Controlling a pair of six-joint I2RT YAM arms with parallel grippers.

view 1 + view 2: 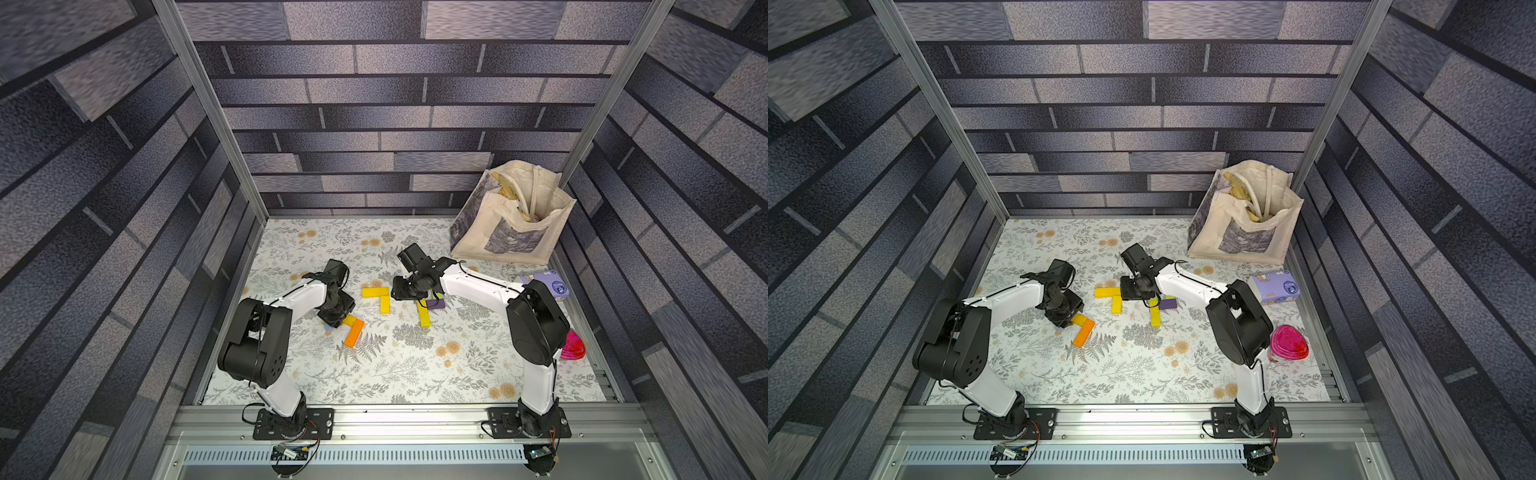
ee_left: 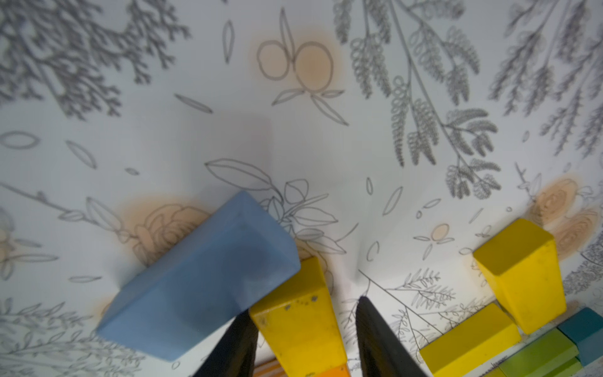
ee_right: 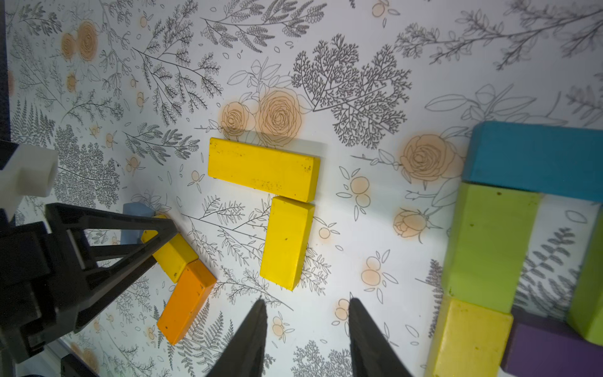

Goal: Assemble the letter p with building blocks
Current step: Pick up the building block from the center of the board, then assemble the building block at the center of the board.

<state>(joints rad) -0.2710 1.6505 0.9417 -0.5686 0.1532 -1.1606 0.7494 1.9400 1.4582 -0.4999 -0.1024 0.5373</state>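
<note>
My left gripper [image 2: 303,306] stands open over a short yellow block [image 2: 300,320]. One finger touches it and a gap shows at the other. A light blue block [image 2: 202,277] leans against that block's far end, and an orange block [image 1: 354,333] butts its near end. Two yellow blocks [image 3: 264,168] [image 3: 287,241] lie in an L at mid-table. My right gripper [image 3: 306,300] hovers open and empty just right of them. Beside it sit teal [image 3: 535,160], lime green [image 3: 489,244], yellow [image 3: 470,339] and purple [image 3: 548,349] blocks in a cluster.
A cream tote bag [image 1: 511,216] stands at the back right corner. A lilac tissue pack [image 1: 1275,286] lies by the right wall, and a pink lidded container [image 1: 1289,343] sits behind my right arm's elbow. Metal rails edge the floral mat.
</note>
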